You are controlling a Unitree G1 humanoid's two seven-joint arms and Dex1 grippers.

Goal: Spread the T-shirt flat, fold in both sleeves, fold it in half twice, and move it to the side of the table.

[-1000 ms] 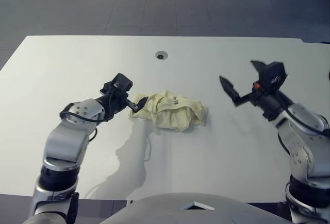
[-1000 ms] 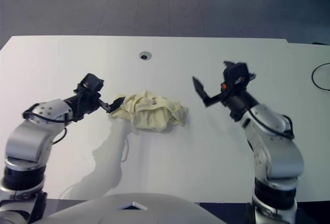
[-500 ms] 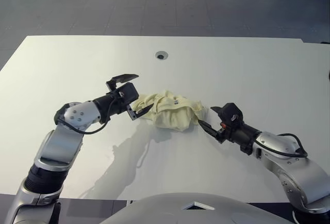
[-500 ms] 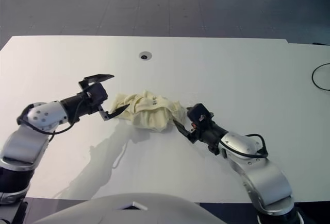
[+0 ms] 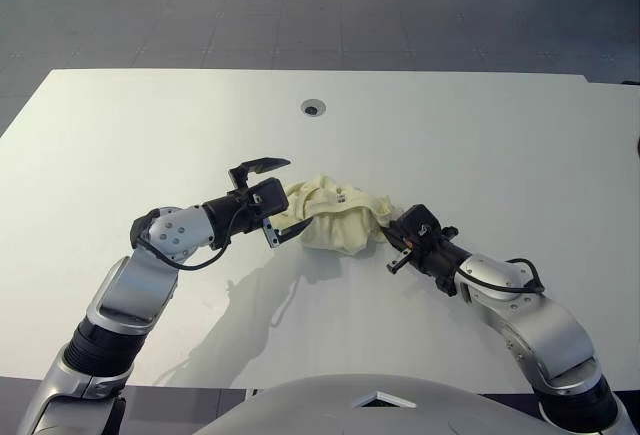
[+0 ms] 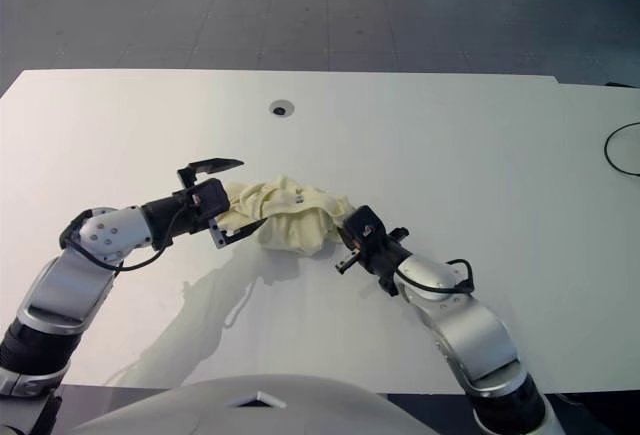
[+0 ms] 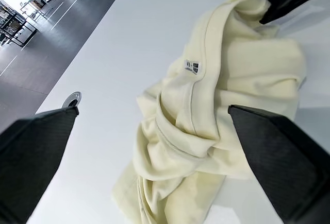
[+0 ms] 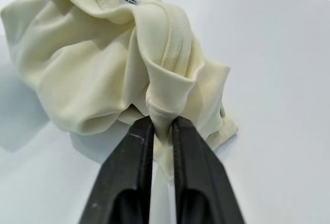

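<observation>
A pale yellow T-shirt (image 5: 335,217) lies crumpled in a heap at the middle of the white table (image 5: 480,125). My left gripper (image 5: 277,201) is open at the heap's left edge, one finger above the cloth and one beyond it, both well above the table. In the left wrist view the T-shirt (image 7: 206,110) sits between the two spread fingers (image 7: 36,152). My right gripper (image 8: 161,126) is shut on a fold at the T-shirt's (image 8: 87,64) right edge. In the head views the right gripper (image 5: 395,242) lies low on the table, touching the heap.
A small round hole (image 5: 313,107) sits in the table beyond the shirt. A dark cable (image 6: 622,145) loops at the table's right edge. Bare table surface lies on all sides of the heap.
The right arm came down from a raised, open pose to the heap's right edge and shut on a fold. The left gripper stayed open and slid right, over the heap's left edge.
</observation>
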